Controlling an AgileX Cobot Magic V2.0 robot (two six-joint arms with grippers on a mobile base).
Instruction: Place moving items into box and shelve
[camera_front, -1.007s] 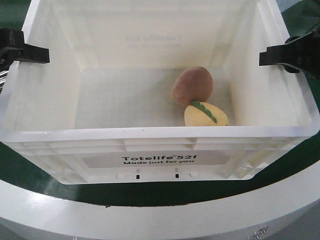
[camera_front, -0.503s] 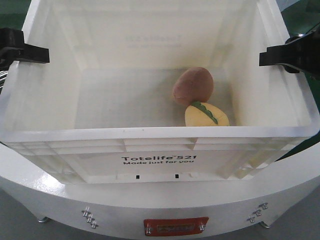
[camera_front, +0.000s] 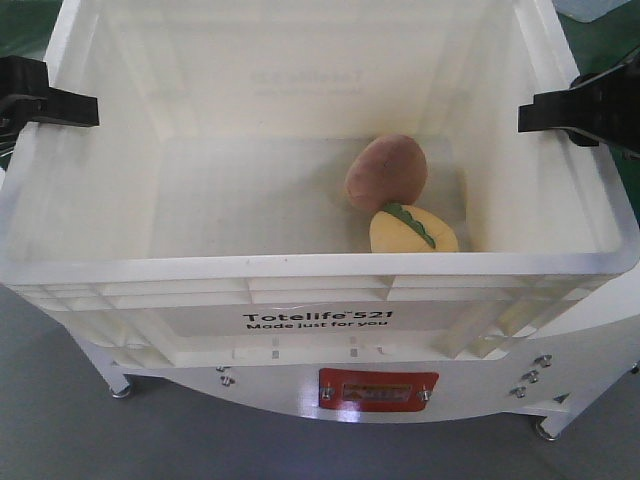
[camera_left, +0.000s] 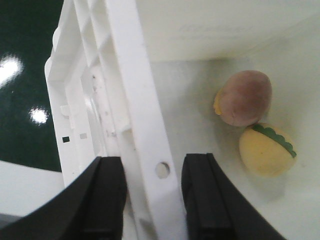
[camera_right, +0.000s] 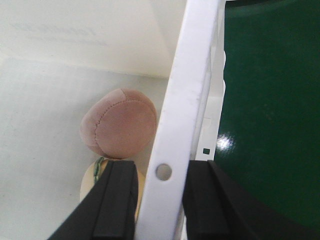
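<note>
**Grip.** I am clenching both sets of jaws on the white box (camera_front: 320, 266), one set per side wall. In the left wrist view my left jaws are straddling the left rim, one half outside the wall and one inside, both pressing against it. In the right wrist view my right jaws are doing the same on the right rim.

**Contents.** Two items are lying on the box floor, toward its right side. The brown stuffed ball (camera_front: 387, 172) is resting against the yellow piece with the green strip (camera_front: 413, 229). The two are touching, with the yellow one nearer the front wall. Nothing else is showing inside.

**Position.** The box is sitting directly in front of me, above a white stand (camera_front: 300, 385) carrying a red plate (camera_front: 378, 386), with grey floor (camera_front: 50, 400) showing below. The green surface (camera_left: 25, 75) is showing beside the box in both wrist views. I cannot tell whether the base is touching anything, but I am judging that the box is hanging in my grip.

**Progress.** I am judging the loading stage complete as far as these views show, since the items are inside and both jaws are committed to the box. Shelving is outstanding. No shelf is appearing in any view, so I cannot say how far off it is.

**Risk.** Both items are lying loose and are rounded, so I am expecting them to roll if the box tilts.
</note>
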